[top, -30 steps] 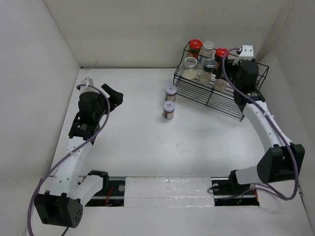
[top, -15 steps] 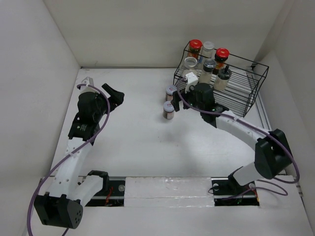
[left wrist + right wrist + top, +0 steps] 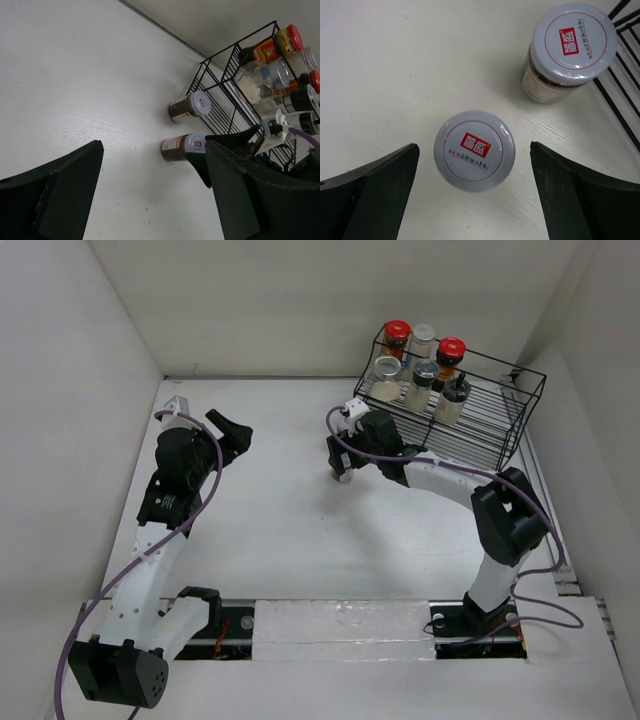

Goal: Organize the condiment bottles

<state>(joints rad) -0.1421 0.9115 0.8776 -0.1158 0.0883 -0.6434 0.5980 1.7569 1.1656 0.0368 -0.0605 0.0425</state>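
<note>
**Condiment bottles and grippers at the wire rack.** Two silver-lidded jars with brown contents stand upright on the white tabletop (image 3: pixel 280 540), just beside the left end of the black wire rack (image 3: pixel 478 445). The first jar (image 3: pixel 475 150) stands a little apart from the second jar (image 3: pixel 574 42), which is closer to the rack's wires. Each lid bears a red label with printed characters.

The other condiment bottles stand inside the rack. At the back are a red-lidded jar (image 3: pixel 397 332), a pale-lidded jar (image 3: pixel 424 335) and a second red-lidded jar (image 3: pixel 451 346). In front of these are a wide silver-lidded jar (image 3: pixel 387 368), a dark-lidded jar (image 3: pixel 425 371) and a jar of pale contents (image 3: pixel 452 400).

The right gripper (image 3: pixel 474 147) hangs directly above the first jar. Its jaws are spread wide, with one finger on either side of the lid and neither touching it. The right arm reaches leftward across the front of the rack.

The left gripper (image 3: pixel 154 145) is held well apart from the jars, over the left part of the tabletop. Its jaws are likewise parted and hold nothing, and its camera faces the two jars and the rack.
</note>
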